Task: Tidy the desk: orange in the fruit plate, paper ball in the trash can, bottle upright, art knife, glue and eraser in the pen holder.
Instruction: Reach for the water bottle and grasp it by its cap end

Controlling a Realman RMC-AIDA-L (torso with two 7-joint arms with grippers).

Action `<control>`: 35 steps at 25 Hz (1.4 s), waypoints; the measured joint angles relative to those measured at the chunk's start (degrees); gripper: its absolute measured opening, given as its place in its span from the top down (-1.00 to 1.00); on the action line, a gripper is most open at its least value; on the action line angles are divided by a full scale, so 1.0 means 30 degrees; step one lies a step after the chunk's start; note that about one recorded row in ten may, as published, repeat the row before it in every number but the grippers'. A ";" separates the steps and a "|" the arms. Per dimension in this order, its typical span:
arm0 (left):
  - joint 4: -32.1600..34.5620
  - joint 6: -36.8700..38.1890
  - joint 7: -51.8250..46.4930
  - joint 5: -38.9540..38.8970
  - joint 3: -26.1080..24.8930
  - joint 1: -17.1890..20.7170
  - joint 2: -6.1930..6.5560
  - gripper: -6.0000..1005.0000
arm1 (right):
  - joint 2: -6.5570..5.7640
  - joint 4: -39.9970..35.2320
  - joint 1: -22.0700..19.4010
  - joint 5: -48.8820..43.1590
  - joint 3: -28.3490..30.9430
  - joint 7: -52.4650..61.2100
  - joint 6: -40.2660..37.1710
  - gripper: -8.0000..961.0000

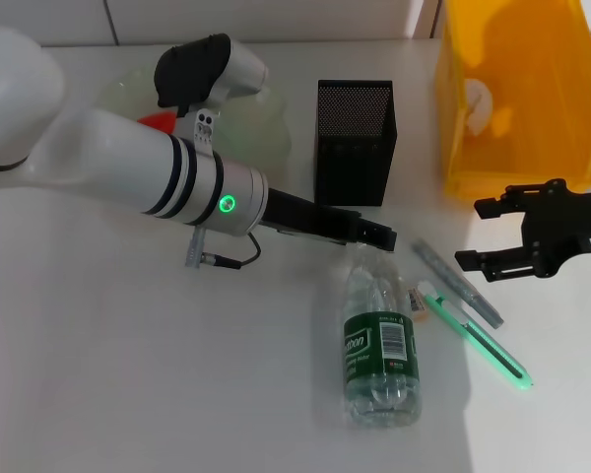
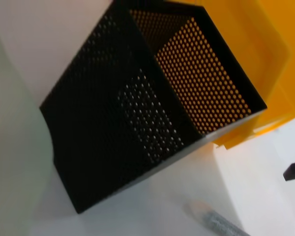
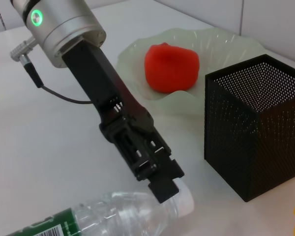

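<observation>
The bottle (image 1: 379, 345) lies flat on the bench (image 1: 128, 374), cap end toward the pen holder (image 1: 355, 141), & the left pincer (image 3: 162, 184) is right at the cap, its tips part open at the neck w/ the white cap poking out past them. The right pincer (image 1: 488, 235) hangs wide open w/ nothing in it, just in front of the trash can (image 1: 522, 94) & near the art knife (image 1: 473, 333), glue (image 1: 458, 283) & eraser (image 1: 417, 301), which lie on the bench beside the bottle. The orange (image 3: 172, 66) sits in the fruit plate (image 3: 221, 39), to the left of the pen holder & well apart from both pincers.
</observation>
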 joint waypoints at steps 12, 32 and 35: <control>-0.0224 -0.0116 0.1250 -0.0429 0.0217 0.0042 -0.0007 0.03 | 0.0005 0.0000 0.0298 -0.0005 0.0013 0.0050 -0.0001 -0.64; 0.3743 0.2188 0.2537 0.0503 -0.0149 0.2020 0.0270 0.99 | -0.0027 0.0031 0.0570 -0.0185 0.0010 0.0251 0.0337 -0.64; 0.5128 0.2985 0.2086 0.1667 -0.0686 0.2561 0.0261 0.99 | -0.0027 0.0029 0.0654 -0.0227 0.0011 0.0401 0.0429 -0.64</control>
